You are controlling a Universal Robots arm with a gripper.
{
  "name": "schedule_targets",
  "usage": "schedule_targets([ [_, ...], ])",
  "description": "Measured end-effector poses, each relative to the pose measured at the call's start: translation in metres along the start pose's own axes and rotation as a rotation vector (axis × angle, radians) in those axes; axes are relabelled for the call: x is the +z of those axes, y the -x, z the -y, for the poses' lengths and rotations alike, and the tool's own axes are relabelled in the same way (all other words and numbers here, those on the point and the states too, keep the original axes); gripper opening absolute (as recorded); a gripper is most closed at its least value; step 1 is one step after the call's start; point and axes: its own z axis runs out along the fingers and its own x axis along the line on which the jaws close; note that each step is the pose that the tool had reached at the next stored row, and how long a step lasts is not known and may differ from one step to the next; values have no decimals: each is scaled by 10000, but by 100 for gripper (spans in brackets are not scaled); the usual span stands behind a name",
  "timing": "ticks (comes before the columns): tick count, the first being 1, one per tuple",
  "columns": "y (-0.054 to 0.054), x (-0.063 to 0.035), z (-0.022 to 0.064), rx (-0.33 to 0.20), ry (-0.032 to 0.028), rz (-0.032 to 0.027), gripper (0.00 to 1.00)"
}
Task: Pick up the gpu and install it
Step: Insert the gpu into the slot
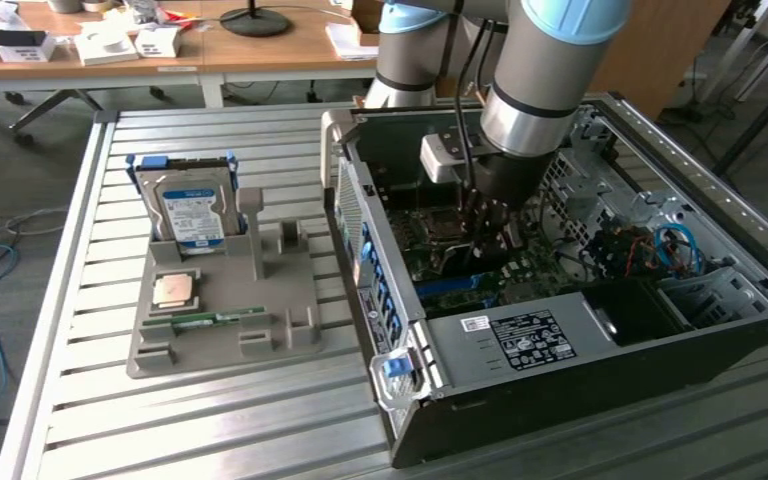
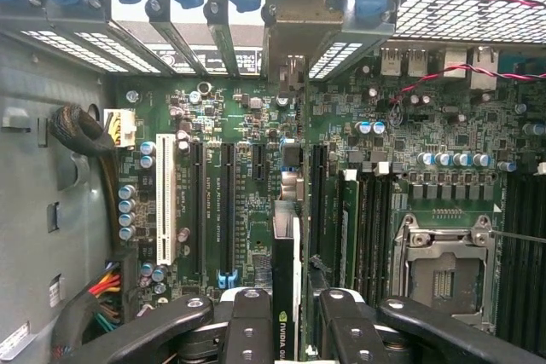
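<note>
With the gripper (image 2: 290,334) clenched on the gpu (image 2: 284,270), edge-on over the motherboard (image 2: 247,138) inside the case (image 1: 558,420), at three o'clock from the parts tray (image 1: 211,345) in the exterior view, seating it well likely needs the card upright, parallel to the long slots, and pressed evenly.

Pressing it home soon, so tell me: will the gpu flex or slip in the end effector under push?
Probably stiff: the gpu looks like a rigid board, clamped edge-on in the end effector. It could pivot, since the grip takes only one edge. Likely fragile: exposed parts crowd the motherboard below.
</note>
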Motion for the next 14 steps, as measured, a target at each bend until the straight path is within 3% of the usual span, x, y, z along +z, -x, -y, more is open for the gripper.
schedule_targets([
  [14,6,6,-14,-1,1,-1,26],
])
